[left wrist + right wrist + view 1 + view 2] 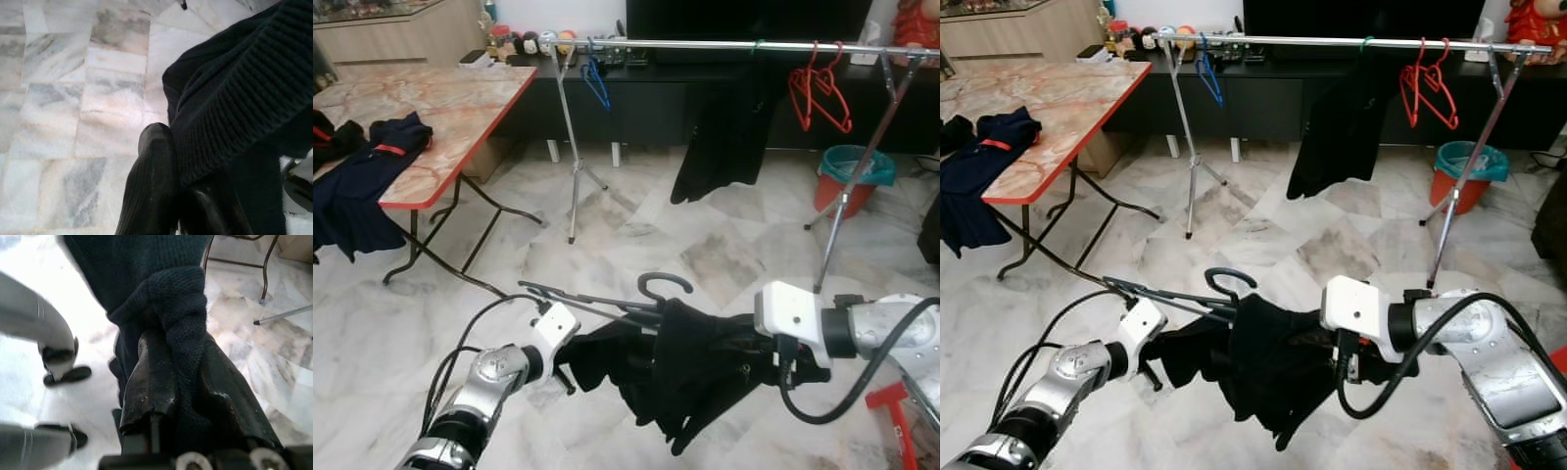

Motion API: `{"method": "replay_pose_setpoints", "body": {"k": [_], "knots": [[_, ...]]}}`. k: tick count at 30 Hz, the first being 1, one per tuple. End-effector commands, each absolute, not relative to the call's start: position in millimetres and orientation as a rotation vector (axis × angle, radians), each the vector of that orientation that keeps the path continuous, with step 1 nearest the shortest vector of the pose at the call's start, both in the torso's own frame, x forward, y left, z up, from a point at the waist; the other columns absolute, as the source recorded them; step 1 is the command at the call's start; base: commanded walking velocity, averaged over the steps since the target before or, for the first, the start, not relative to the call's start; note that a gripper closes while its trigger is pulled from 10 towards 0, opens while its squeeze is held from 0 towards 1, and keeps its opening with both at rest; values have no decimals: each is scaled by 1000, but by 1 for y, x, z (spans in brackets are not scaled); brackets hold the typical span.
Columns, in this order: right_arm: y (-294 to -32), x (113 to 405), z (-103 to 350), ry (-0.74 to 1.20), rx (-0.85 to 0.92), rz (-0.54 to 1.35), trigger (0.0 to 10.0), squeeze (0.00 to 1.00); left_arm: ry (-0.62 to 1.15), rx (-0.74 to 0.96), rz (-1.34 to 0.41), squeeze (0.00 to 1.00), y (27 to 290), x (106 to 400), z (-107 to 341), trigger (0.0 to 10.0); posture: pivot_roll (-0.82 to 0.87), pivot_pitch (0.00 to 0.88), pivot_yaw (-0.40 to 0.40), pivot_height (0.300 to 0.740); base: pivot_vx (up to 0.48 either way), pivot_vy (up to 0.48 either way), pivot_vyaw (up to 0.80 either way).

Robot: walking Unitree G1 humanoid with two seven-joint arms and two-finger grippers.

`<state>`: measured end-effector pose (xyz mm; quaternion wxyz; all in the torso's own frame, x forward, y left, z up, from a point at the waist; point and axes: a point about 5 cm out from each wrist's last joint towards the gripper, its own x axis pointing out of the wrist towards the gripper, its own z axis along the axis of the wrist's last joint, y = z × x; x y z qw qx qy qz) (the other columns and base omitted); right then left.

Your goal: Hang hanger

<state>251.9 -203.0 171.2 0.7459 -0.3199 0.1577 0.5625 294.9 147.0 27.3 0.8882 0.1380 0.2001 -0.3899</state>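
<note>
- Black knit fabric of a dark garment (690,367) covers most of the hanger (607,299) it sits on; only the hanger's curved hook (664,282) and one thin arm stick out clear of the cloth.
- The right tool (178,382) is half buried: in the right wrist view its two black fingers (149,382) are pressed onto a bunched fold of the garment, and the fingertips are lost in the knit.
- The left tool (171,161) shows one finger (151,181) pressed against a ribbed hem of the garment; the other finger is mostly behind the cloth, so I cannot tell whether it pinches the cloth.
- The hanger is held low between both arms, well short of the clothes rail (724,45). Its long axis runs roughly level, left to right, with the bare arm reaching toward the robot's left and the hook rising upward.
- On the rail hang a blue hanger (596,83), a black garment (724,137) and red hangers (820,93); a teal bin (858,166) is partly hidden behind the rail's leg.
- Dark clothes (372,162) lie over the edge of the marble-topped desk (460,108), cut off by the frame.
- No writing can be read.
</note>
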Motion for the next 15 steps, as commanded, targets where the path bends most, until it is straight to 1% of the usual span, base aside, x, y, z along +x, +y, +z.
{"method": "replay_pose_setpoints", "body": {"k": [1, 2, 6, 10, 14, 15], "knots": [[-211, 251, 178, 343, -757, 1226, 0, 0, 460, 335, -785, 0, 160, 293, 24, 10000, -47, 0, 99, 740, 0, 0, 0], [-212, 251, 177, 349, -761, 1226, 0, 0, 461, 336, -785, 0, 160, 292, 23, 10000, -48, 0, 100, 740, 0, 0, 0], [-224, 254, 170, 421, -891, 1184, 0, 0, 476, 335, -773, 0, 163, 291, 21, 10000, -47, 0, 102, 740, 0, 0, 0], [-226, 257, 171, 412, -892, 1165, 0, 0, 483, 335, -764, 0, 164, 290, 20, 10000, -44, 0, 102, 740, 0, 0, 0], [-240, 258, 163, 504, -1056, 1129, 0, 0, 493, 337, -745, 0, 166, 289, 18, 10000, -44, 0, 104, 740, 0, 0, 0], [-242, 259, 162, 505, -1058, 1114, 0, 0, 495, 338, -743, 0, 167, 289, 18, 10000, -44, 0, 104, 740, 0, 0, 0]]}}
